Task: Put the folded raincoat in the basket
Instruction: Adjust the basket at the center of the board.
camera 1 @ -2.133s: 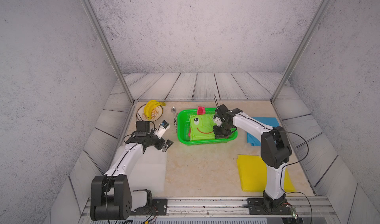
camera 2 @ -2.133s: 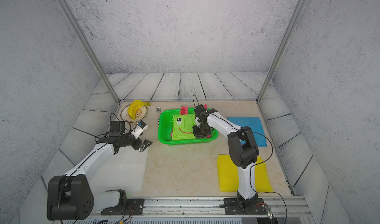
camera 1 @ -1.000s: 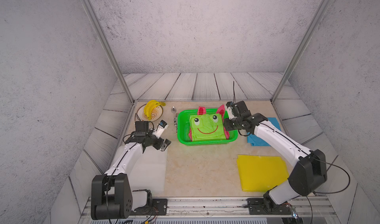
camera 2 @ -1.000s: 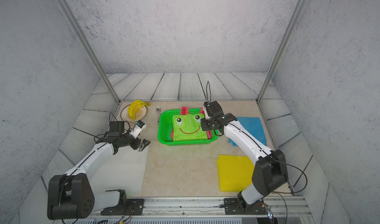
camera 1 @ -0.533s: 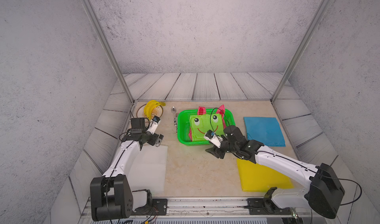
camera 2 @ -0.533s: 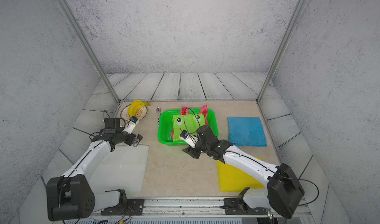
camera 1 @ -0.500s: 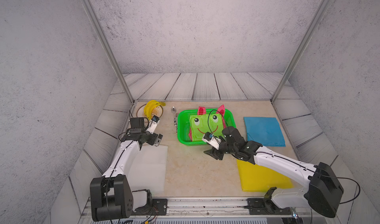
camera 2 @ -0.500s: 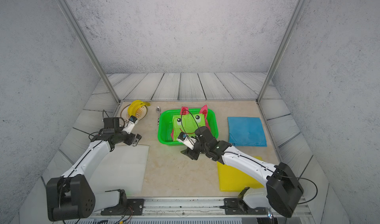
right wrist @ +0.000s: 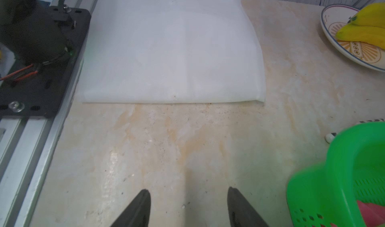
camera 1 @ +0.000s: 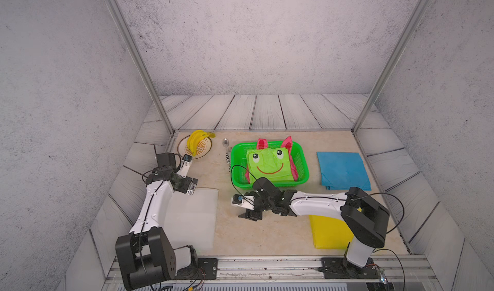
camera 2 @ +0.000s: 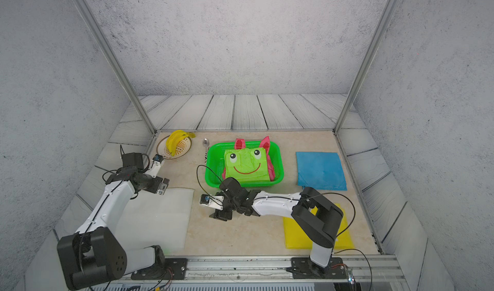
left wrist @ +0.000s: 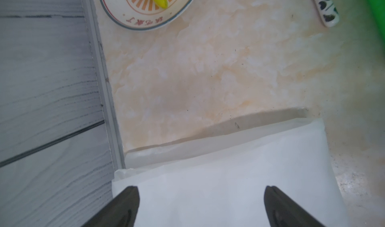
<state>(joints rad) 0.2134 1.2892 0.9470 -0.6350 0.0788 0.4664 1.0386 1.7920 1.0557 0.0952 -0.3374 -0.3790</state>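
The folded raincoat, green with a frog face, lies flat inside the basket, its pink flaps poking above the far rim. The right gripper hangs low over the bare table just in front of the basket, jaws spread and empty. From it, the raincoat is at about one o'clock, near but not touching. The left gripper, at nine o'clock from the basket, has its jaws wide apart over the far edge of a white sheet, holding nothing.
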